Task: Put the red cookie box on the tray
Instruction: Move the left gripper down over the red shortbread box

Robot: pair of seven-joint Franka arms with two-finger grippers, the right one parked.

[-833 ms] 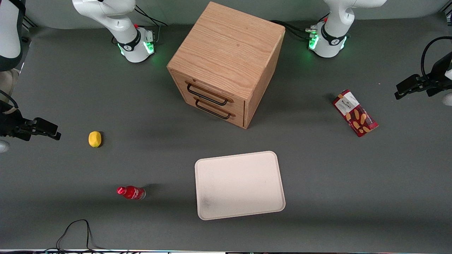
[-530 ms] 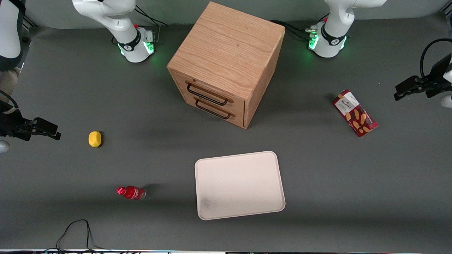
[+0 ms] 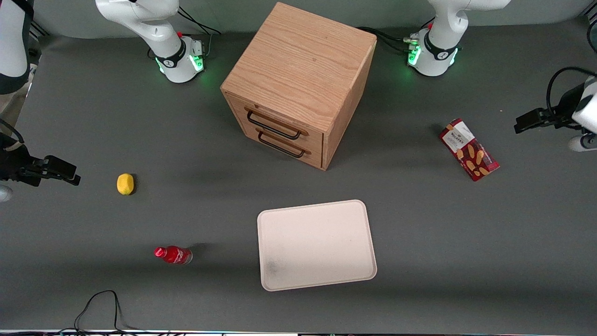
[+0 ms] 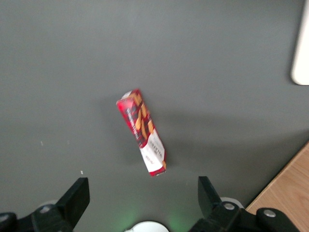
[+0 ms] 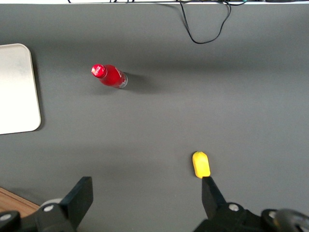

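With the gripper [image 4: 140, 205] held spread above the red cookie box [image 3: 468, 149] near the bench's working-arm edge, the slanted carton could be nudged askew if the jaws are not turned to it, well short of the tray [image 3: 316, 245]

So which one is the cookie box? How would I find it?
Start at the wooden cabinet and look toward the working arm's end of the table. The cookie box lies flat there, alone, near the open pincer. It is slim, dark red, with biscuit pictures.
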